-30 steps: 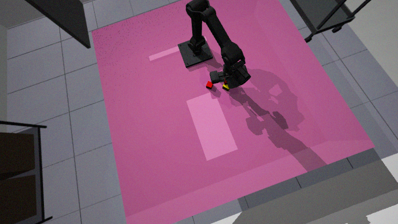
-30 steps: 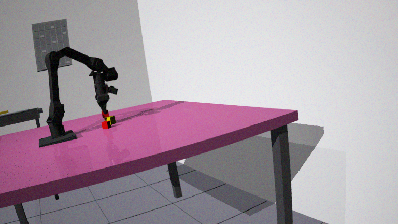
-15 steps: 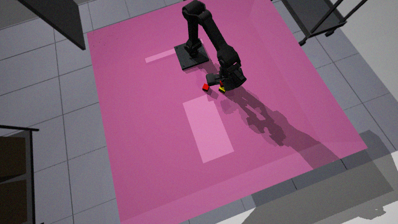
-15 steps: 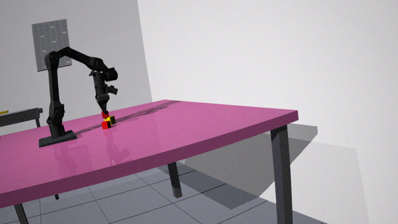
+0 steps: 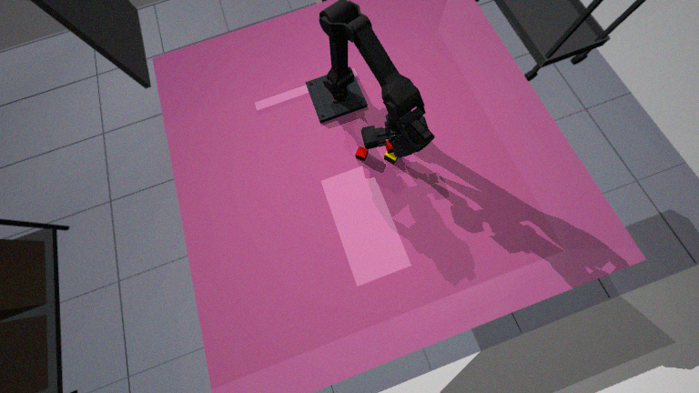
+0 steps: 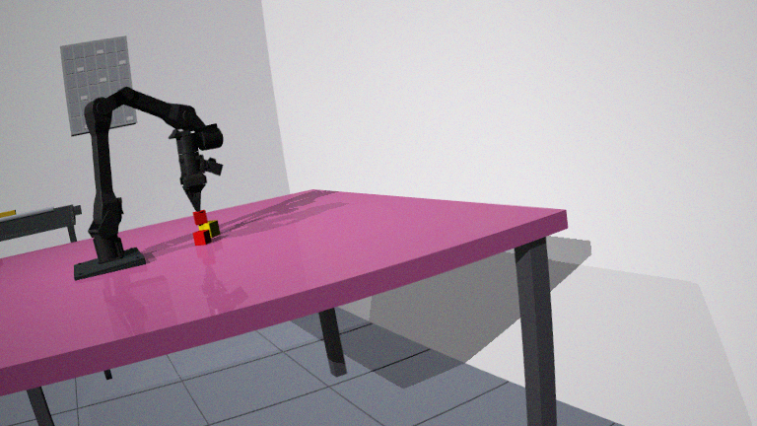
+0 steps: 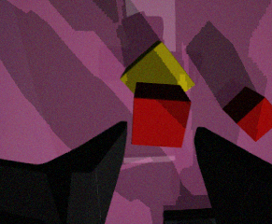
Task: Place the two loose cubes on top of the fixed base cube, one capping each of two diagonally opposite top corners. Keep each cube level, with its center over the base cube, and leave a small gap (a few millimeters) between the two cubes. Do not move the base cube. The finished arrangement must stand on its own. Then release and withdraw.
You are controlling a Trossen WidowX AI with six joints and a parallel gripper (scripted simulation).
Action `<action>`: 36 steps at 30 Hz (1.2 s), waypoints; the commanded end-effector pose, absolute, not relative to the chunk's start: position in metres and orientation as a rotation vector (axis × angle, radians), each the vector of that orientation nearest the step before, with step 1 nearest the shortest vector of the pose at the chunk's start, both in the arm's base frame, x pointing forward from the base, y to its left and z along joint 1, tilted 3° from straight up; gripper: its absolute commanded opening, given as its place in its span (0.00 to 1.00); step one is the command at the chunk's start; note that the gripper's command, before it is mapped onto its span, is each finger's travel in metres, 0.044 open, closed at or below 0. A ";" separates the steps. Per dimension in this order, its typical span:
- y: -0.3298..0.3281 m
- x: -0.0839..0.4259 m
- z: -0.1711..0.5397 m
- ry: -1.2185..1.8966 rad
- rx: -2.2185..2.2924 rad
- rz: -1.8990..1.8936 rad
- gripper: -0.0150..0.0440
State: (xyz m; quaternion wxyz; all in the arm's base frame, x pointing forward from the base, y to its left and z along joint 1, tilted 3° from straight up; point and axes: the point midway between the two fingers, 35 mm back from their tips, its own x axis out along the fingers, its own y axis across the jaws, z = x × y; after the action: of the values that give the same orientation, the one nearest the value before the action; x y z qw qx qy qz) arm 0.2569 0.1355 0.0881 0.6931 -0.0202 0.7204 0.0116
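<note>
The yellow base cube (image 5: 391,157) (image 6: 212,228) (image 7: 147,70) stands on the pink table. One red cube (image 5: 389,146) (image 6: 199,217) (image 7: 156,121) sits on its top at the corner toward the robot and overhangs it; it looks level. The contact under it is hidden in the wrist view. My gripper (image 6: 197,209) (image 7: 161,131) is open around this red cube, with a narrow gap on each side in the wrist view. In the top view the fingertips are hidden by the arm. The other red cube (image 5: 361,153) (image 6: 200,238) (image 7: 263,122) lies on the table, apart from the base cube.
The arm's base plate (image 5: 329,105) (image 6: 111,264) is bolted on the pink table (image 5: 268,265) (image 6: 363,253) near the cubes. The loose red cube is beside the right finger in the wrist view. A dark cart (image 5: 549,7) stands beyond the table edge.
</note>
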 end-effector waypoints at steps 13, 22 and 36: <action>0.137 0.259 0.104 1.595 -0.040 0.032 0.60; 0.126 0.260 0.105 1.599 -0.117 0.109 0.70; 0.069 0.260 0.128 1.520 -0.549 0.561 0.70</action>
State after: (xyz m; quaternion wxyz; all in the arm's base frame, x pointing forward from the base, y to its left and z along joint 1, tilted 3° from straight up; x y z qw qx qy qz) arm 0.2625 0.0782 0.1218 0.6645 -0.2104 0.6842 0.2146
